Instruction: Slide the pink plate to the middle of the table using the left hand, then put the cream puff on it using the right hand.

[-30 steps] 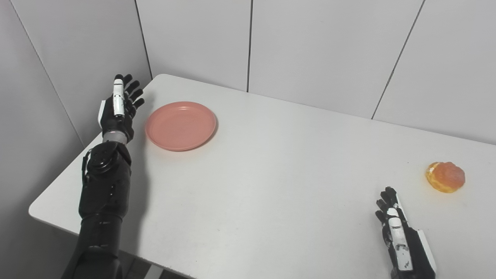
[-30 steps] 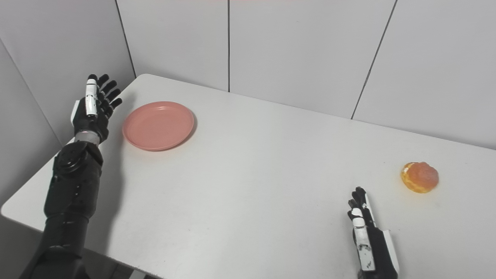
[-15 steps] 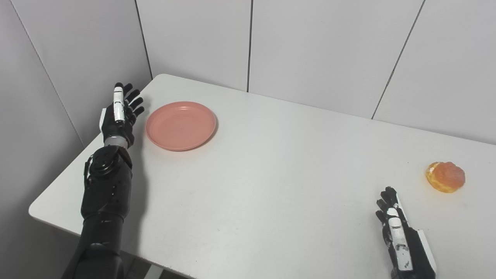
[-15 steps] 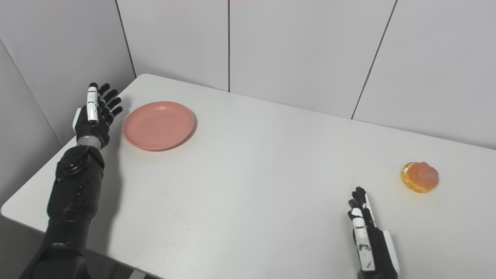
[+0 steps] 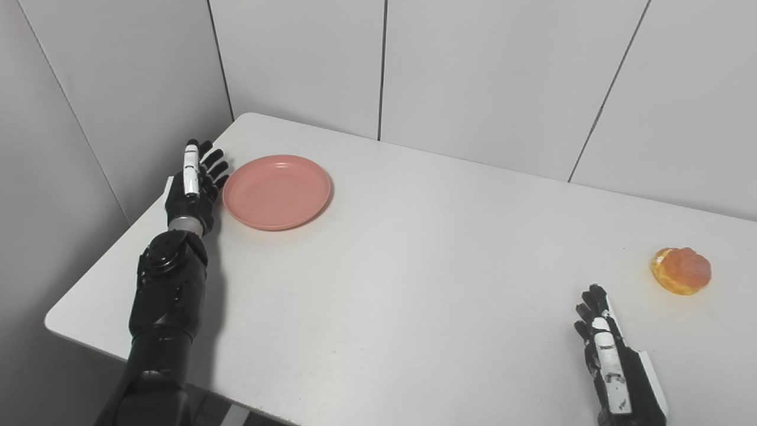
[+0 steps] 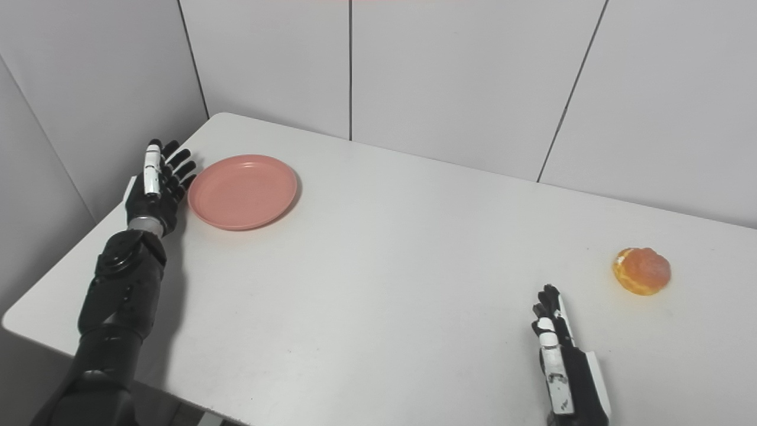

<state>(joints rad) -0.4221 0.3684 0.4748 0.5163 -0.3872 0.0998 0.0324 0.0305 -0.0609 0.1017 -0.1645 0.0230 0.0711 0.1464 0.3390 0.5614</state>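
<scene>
The pink plate (image 5: 277, 190) lies empty at the far left of the white table (image 5: 414, 266). My left hand (image 5: 192, 188) is open, edge-on with fingers straight, right beside the plate's left rim; I cannot tell if it touches. The cream puff (image 5: 681, 270) sits at the right side of the table. My right hand (image 5: 609, 355) is open and empty near the front edge, below and left of the cream puff. The same scene shows in the right eye view: plate (image 6: 242, 191), left hand (image 6: 155, 192), cream puff (image 6: 642, 270), right hand (image 6: 559, 361).
Grey wall panels (image 5: 473, 77) stand close behind the table and along its left side. The table's left edge runs just beside my left arm.
My left hand has come down and to the right, from off the table's left edge to right beside the plate's left rim. The plate, the cream puff and my right hand have not moved.
</scene>
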